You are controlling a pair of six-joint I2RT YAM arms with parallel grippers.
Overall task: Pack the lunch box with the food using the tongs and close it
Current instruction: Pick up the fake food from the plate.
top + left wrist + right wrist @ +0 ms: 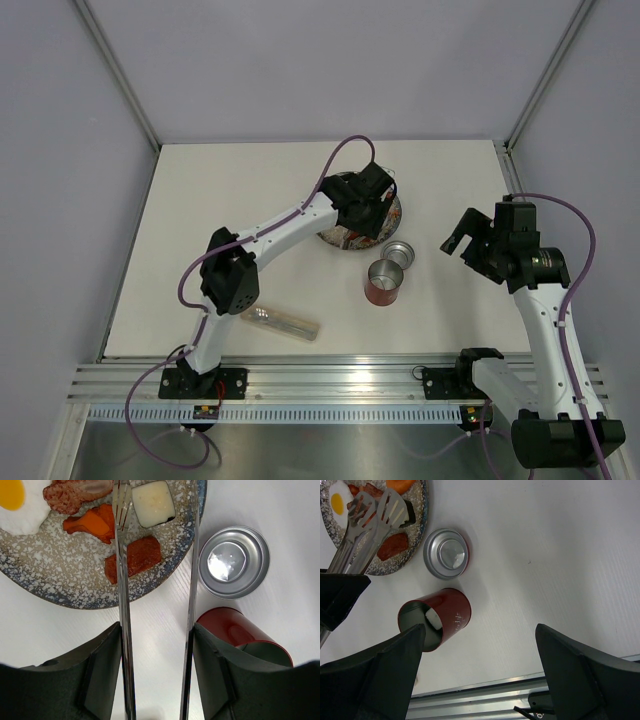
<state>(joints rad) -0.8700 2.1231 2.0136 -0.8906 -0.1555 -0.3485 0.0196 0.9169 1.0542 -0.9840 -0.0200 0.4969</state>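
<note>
A clear tube [285, 322] lies close to the near edge of the surface, left of centre. Past it, the left gripper [156, 635] is clamped on the tongs [123, 605], one finger against each arm, and holds them over the plate [60, 570], which sits right of centre. The tongs' tips stand apart. The left one is over a sausage [135, 557] and the right one is at the plate's rim. An egg [17, 505], a shrimp [92, 522] and a sushi block [153, 503] also lie there.

Just right of the plate the lid [234, 562] rests with its metal side up. The lunch box [442, 615] stands upright just nearer than the lid, with one white piece [432, 620] inside. Well to the right, the right gripper [479, 630] hangs above the surface, wide open and empty.

The likely failures:
- **Slipped piece:** a squeeze with the tips this far apart may catch the sausage off-centre, so it squirts off the plate.
- **Twisted tongs:** they may turn in the fingers.
- **Tipped lunch box:** its mouth is narrow, and a low pass could knock it over.
</note>
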